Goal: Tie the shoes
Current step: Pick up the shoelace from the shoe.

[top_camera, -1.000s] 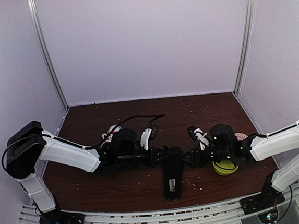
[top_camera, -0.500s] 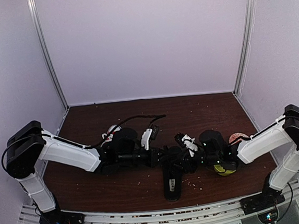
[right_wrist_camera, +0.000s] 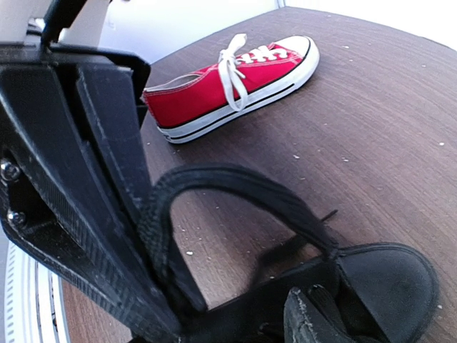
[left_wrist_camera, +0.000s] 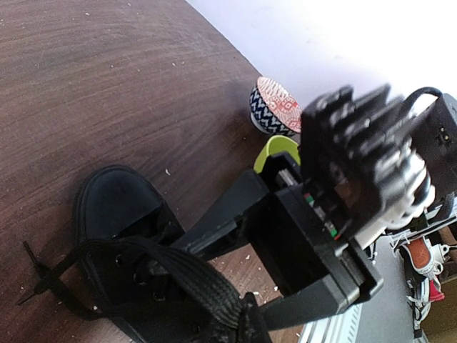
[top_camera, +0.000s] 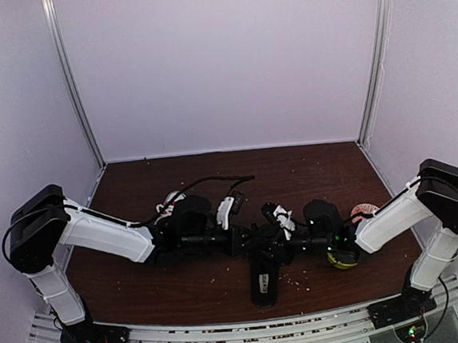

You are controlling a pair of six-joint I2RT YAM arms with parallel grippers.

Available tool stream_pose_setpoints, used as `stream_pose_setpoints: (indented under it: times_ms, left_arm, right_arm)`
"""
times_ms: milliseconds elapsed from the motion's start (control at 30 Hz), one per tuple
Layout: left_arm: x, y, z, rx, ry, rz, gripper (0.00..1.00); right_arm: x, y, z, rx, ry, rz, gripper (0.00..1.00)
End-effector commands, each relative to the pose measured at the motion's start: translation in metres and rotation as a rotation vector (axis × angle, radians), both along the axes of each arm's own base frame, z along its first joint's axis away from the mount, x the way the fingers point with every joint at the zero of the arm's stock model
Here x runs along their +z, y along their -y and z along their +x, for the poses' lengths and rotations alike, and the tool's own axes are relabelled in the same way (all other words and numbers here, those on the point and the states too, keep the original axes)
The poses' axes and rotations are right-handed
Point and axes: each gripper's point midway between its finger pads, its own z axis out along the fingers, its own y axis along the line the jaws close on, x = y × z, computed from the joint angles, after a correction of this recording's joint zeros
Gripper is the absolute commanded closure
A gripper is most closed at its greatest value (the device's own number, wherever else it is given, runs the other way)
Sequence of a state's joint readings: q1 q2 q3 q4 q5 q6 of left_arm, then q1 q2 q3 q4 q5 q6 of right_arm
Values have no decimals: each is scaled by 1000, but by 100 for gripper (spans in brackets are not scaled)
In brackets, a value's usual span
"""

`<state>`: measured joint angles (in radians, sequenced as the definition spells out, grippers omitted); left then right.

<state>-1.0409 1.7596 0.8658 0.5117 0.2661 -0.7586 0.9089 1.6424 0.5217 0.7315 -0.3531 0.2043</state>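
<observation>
The black shoe (top_camera: 263, 277) lies at the front middle of the table, also seen in the left wrist view (left_wrist_camera: 118, 214). My left gripper (top_camera: 248, 238) is shut on a loop of its black lace (right_wrist_camera: 235, 182), holding it arched above the shoe. My right gripper (top_camera: 269, 238) faces it from the right. Its jaws are open and straddle the shoe's lacing, one finger (left_wrist_camera: 214, 225) over the shoe and the other beside the lace loop (left_wrist_camera: 193, 275). The red sneaker (right_wrist_camera: 228, 75) with white laces lies behind, mostly hidden by the left arm in the top view.
A yellow-green bowl (top_camera: 342, 256) sits under the right arm, and a patterned bowl (left_wrist_camera: 275, 107) stands behind it, to the right. Crumbs dot the brown table (top_camera: 310, 176). White walls close in the back and sides.
The right arm has swung left from beside the yellow-green bowl to the black shoe, and its jaws have narrowed. The left arm holds still with the lace.
</observation>
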Motion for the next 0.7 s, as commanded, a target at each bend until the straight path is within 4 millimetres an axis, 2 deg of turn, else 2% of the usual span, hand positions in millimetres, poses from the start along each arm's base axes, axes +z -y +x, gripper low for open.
stream_pose_setpoints:
  times_ms: [0, 267, 300, 367, 433, 500, 667]
  left_arm:
    - [21, 10, 2, -9, 26, -50, 100]
    - [20, 10, 4, -3, 27, -46, 100]
    - [20, 10, 4, -2, 27, -46, 100]
    - [20, 10, 4, 0, 26, -44, 100]
    - [19, 8, 5, 8, 29, -39, 100]
    - [19, 6, 5, 16, 31, -38, 100]
    - [14, 8, 5, 11, 23, -46, 100]
  right_arm:
    - [16, -18, -2, 55, 53, 67, 54]
    - [13, -17, 3, 15, 70, 54, 53]
    - [13, -16, 6, 1, 75, 51, 58]
    - [14, -10, 12, -47, 93, 43, 77]
    - [17, 5, 19, -122, 122, 26, 90]
    - [24, 20, 21, -168, 147, 16, 97]
    - [33, 54, 13, -211, 125, -146, 100]
